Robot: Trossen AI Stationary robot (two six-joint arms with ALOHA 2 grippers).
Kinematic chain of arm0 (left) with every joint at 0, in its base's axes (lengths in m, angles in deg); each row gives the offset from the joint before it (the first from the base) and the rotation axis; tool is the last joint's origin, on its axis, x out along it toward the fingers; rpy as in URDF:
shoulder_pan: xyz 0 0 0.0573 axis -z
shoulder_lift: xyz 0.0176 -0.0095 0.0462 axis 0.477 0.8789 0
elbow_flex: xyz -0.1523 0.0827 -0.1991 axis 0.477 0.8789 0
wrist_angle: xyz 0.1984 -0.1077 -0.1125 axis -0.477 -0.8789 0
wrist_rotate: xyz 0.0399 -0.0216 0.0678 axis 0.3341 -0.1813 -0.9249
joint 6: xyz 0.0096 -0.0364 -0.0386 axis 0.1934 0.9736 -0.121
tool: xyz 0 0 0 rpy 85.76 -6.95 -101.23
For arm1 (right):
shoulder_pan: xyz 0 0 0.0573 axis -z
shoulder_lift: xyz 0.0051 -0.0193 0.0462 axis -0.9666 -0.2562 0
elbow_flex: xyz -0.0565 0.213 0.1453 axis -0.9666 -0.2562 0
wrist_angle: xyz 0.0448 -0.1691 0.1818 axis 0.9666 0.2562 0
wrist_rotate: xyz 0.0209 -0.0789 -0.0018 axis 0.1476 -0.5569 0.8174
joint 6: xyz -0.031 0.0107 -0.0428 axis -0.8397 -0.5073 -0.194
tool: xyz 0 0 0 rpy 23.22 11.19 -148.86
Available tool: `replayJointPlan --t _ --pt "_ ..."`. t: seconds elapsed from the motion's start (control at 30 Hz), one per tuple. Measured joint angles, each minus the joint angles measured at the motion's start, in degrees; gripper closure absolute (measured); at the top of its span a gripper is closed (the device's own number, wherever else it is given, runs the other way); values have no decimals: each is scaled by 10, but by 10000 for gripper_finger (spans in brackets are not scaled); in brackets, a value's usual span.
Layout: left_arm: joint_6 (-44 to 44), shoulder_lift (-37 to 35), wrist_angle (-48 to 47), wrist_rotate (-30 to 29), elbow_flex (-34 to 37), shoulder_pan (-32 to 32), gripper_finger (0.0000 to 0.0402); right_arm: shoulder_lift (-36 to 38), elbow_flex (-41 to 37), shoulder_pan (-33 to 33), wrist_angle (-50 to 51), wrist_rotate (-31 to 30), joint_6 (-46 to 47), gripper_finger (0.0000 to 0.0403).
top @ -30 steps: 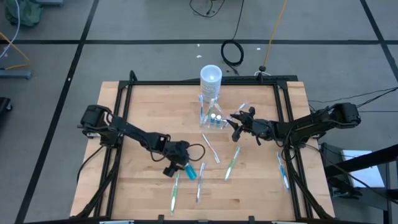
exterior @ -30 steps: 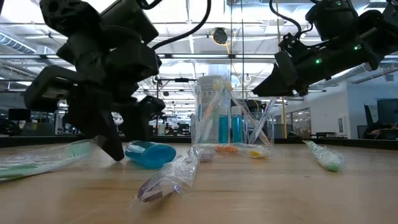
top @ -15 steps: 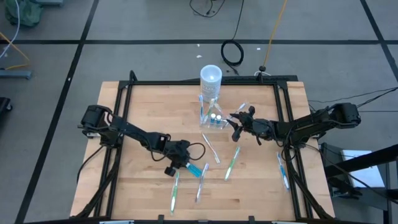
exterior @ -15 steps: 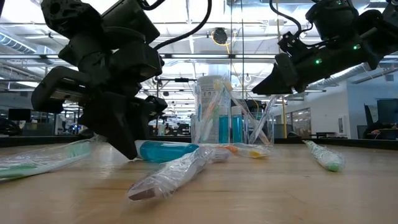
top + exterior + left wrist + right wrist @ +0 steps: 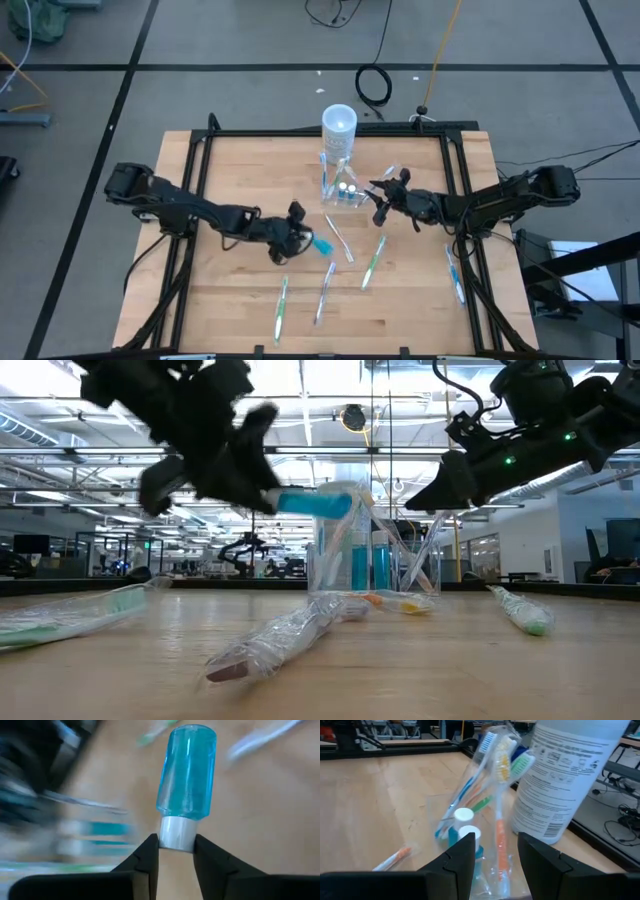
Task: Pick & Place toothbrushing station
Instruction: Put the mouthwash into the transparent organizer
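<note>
Counter (image 5: 230, 300): wooden, with wrapped toothbrushes (image 5: 372, 263) scattered flat across it.
White cylinder (image 5: 338, 130): upright at the far edge, just behind the container.
Clear container (image 5: 341, 188): upright mid-counter, holding toothbrushes and two blue white-capped tubes.
Left pincer (image 5: 176, 851): raised off the counter, clamped on the white cap of a blue tube (image 5: 187, 772).
Right pincer (image 5: 496, 851): fingers apart, empty, just beside the container.
</note>
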Motion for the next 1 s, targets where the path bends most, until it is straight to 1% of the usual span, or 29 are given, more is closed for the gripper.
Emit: replayJointPlan --t 0.1,0.2,0.3,0.4,0.57,0.63,0.77,0.9,1.0 --pt "-162 -13 2 -72 -20 -1 299 0 0 10 0 0 0 264" --pt "-276 -3 1 -156 -60 -5 301 0 0 20 0 0 5 264" --pt "-370 24 6 -211 -111 -19 306 0 0 27 1 0 6 264" --pt "-467 63 6 -252 -166 -34 307 0 0 31 1 1 6 264" --pt "-629 143 1 -344 -244 -50 308 0 0 31 1 2 6 264" --pt "-649 176 -2 -349 -269 -55 308 0 1 31 5 2 6 264" --pt "-674 219 0 -351 -296 -62 308 0 0 31 10 2 7 264" --pt "-692 235 -11 -350 -299 -65 309 0 0 31 18 2 7 264" --pt "-692 233 -23 -350 -300 -70 309 0 0 31 28 2 29 264"
